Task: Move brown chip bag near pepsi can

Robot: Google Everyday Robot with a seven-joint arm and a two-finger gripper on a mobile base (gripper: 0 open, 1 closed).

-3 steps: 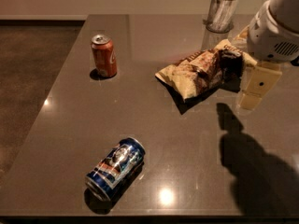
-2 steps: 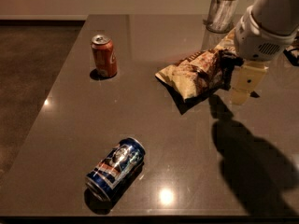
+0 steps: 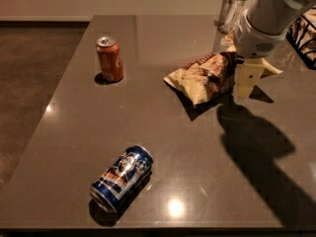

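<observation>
The brown chip bag lies crumpled on the dark table, right of centre. The pepsi can lies on its side near the table's front edge, left of centre, far from the bag. My gripper hangs down from the white arm at the upper right. It is open at the bag's right end, with its cream finger in front of the bag's right part. The other finger is mostly hidden against the bag. Whether the gripper touches the bag is not clear.
An orange-red can stands upright at the back left of the table. A clear glass container stands at the back right, behind the arm. A dark wire object sits at the far right edge.
The arm and gripper have moved left and a little away from the camera, closing in on the bag's right end. The bag and both cans have not moved.
</observation>
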